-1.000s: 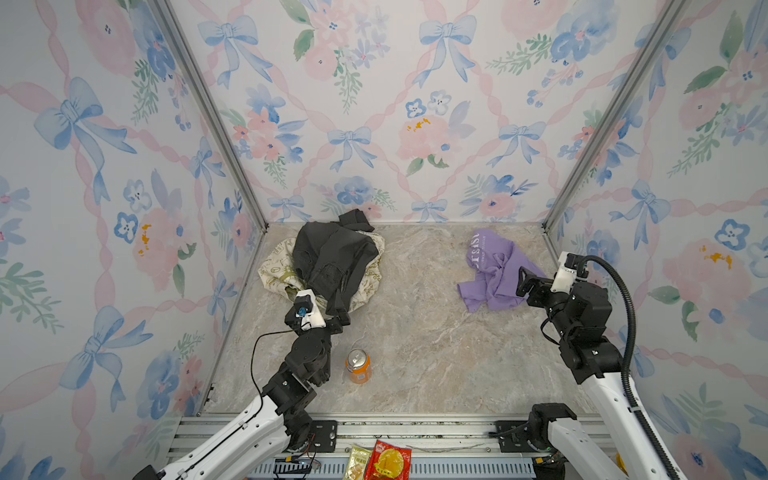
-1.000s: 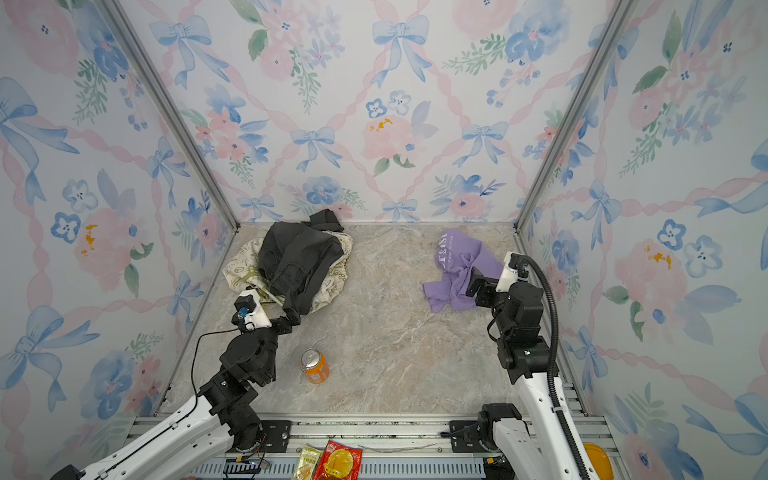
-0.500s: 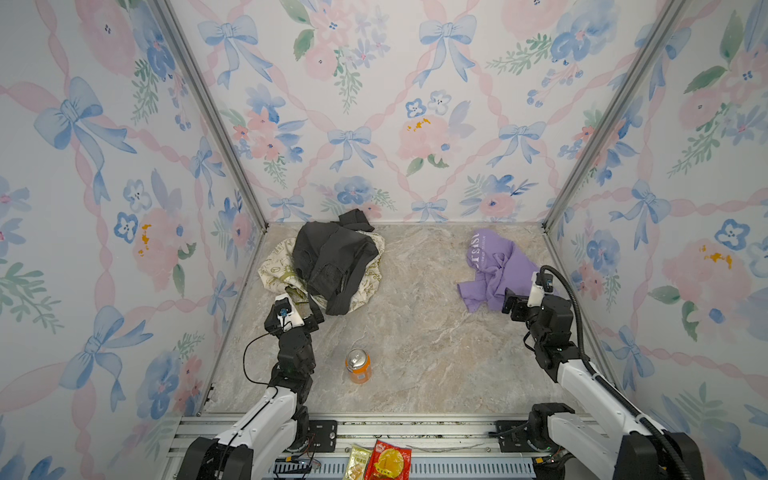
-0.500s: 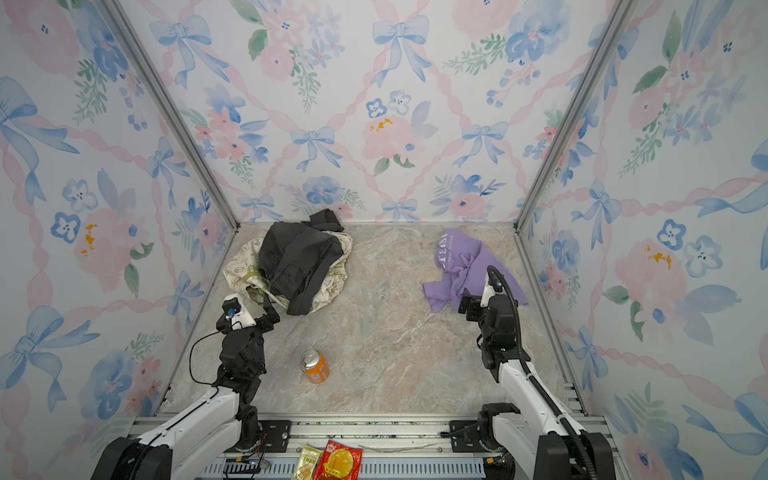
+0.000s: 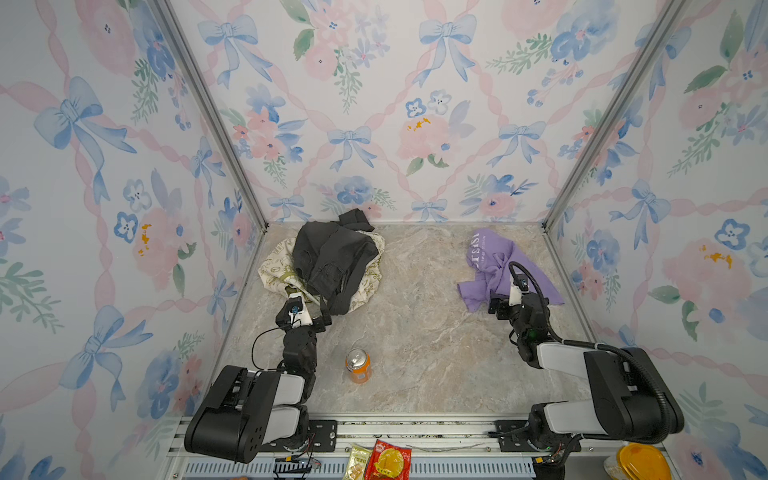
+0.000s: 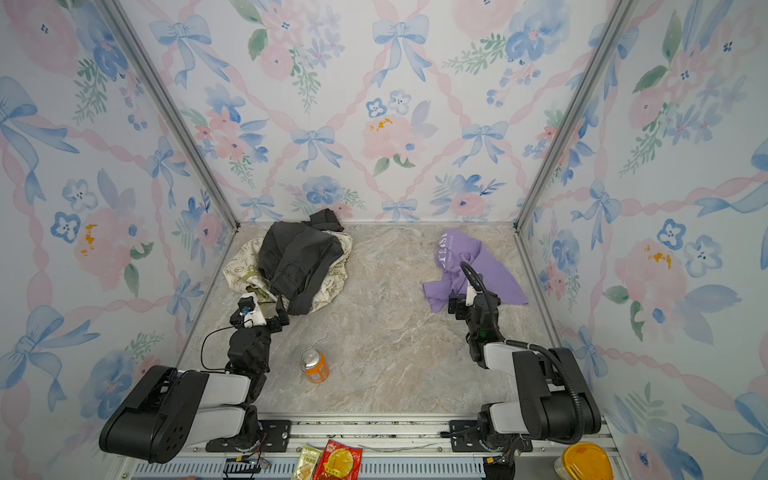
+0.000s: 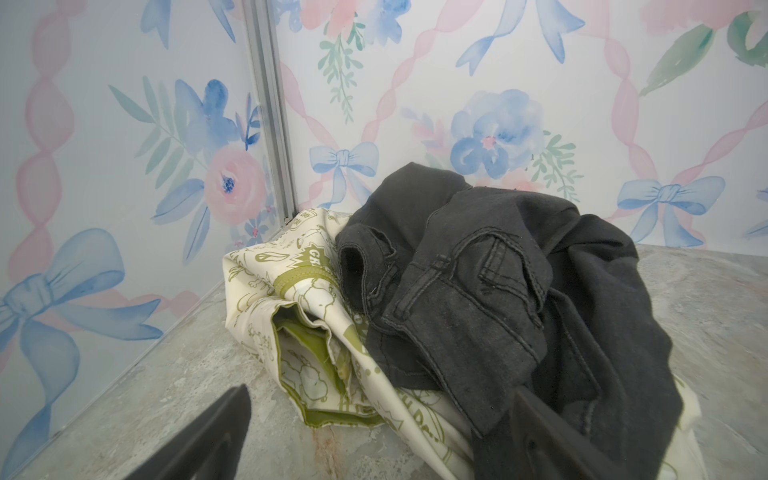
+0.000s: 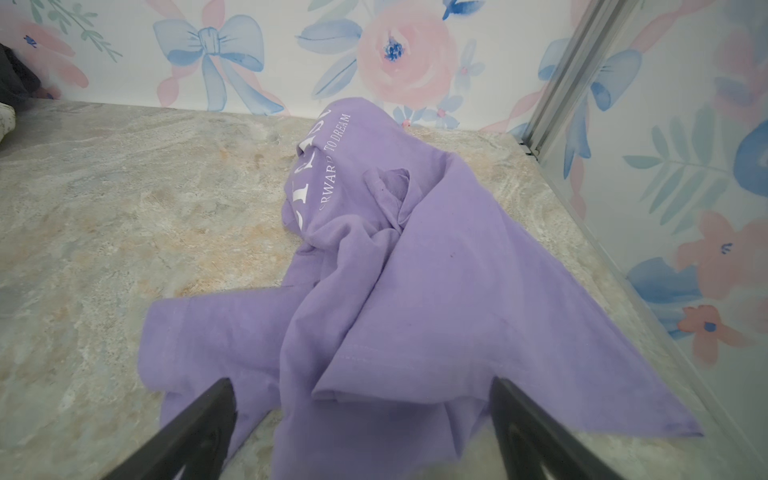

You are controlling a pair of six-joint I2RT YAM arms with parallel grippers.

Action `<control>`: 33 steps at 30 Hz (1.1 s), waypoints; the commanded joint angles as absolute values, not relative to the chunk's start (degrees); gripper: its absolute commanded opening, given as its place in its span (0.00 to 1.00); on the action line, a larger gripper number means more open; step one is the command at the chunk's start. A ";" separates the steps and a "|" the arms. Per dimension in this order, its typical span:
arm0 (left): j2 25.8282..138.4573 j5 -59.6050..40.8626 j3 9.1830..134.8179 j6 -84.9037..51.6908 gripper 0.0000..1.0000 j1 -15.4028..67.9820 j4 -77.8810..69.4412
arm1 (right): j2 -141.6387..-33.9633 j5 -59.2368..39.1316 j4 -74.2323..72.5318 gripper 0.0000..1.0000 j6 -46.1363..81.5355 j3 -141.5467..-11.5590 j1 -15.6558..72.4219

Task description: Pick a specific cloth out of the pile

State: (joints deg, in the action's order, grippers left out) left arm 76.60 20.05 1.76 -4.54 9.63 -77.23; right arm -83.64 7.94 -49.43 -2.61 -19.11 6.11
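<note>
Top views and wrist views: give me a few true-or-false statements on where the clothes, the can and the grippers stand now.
1. The lavender shirt lies apart from the dark grey jeans. True.
2. The dark grey jeans lie under the cream cloth. False: they lie on top of it.
3. The right gripper is shut on the lavender shirt. False: its fingers stand open, holding nothing.
4. The orange can stands upright on the table. True.
5. The left gripper holds the orange can. False: it is open, facing the dark grey jeans and cream cloth.
</note>
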 commanded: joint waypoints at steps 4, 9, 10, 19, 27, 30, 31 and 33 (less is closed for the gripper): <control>84.56 17.10 4.70 -2.17 0.98 9.06 -84.92 | -88.42 7.83 -59.84 0.97 -3.82 -18.24 6.17; 87.88 17.14 6.18 -2.06 0.98 9.10 -84.91 | -88.79 7.81 -59.46 0.97 -3.74 -18.67 6.15; 88.64 17.20 6.40 -1.99 0.98 9.08 -85.32 | -88.77 7.69 -58.65 0.97 -3.62 -19.04 6.02; 89.47 16.85 10.11 -1.71 0.98 8.83 -79.68 | -88.84 2.90 -52.59 0.97 -0.70 -22.24 2.55; 89.32 18.69 10.37 -3.23 0.98 8.26 -79.03 | -88.85 2.89 -52.47 0.97 -0.62 -22.24 2.55; 89.32 18.69 10.28 -3.09 0.98 8.27 -79.03 | -88.86 2.88 -52.46 0.97 -0.62 -22.30 2.55; 89.38 18.65 10.28 -3.14 0.98 8.26 -79.06 | -88.85 2.81 -52.48 0.97 -0.68 -22.31 2.55; 89.38 18.64 10.29 -3.15 0.98 8.31 -79.08 | -88.86 2.80 -52.46 0.97 -0.63 -22.28 2.54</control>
State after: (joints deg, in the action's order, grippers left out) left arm 88.90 18.15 9.91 -2.74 8.58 -79.42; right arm -88.31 3.38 -53.30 -1.52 -21.12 2.72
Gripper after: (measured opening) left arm 0.979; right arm 0.970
